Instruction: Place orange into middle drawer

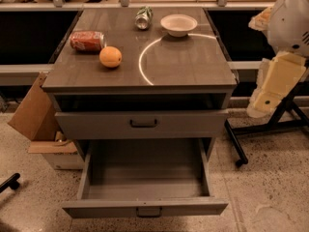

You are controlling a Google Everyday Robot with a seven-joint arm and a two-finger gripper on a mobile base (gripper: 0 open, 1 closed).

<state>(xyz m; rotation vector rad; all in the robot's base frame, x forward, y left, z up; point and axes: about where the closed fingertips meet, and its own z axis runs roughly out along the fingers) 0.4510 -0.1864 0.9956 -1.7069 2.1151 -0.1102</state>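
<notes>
The orange (110,57) lies on the left of the cabinet top (183,66), next to a red soda can (87,40). The middle drawer (145,209) is the lower grey front. It is pulled wide open and nothing lies in it. The grey drawer front above it (143,123) has a dark handle. My arm hangs at the right edge of the view, beside the cabinet. Its cream end with the gripper (259,102) is far right of the orange, higher than the cabinet top. It holds nothing that I can see.
A white bowl (178,24) and a tipped silver can (143,18) sit at the back of the top. A cardboard box (31,111) leans at the cabinet's left. A black stand leg with a caster (235,148) is on the floor at the right.
</notes>
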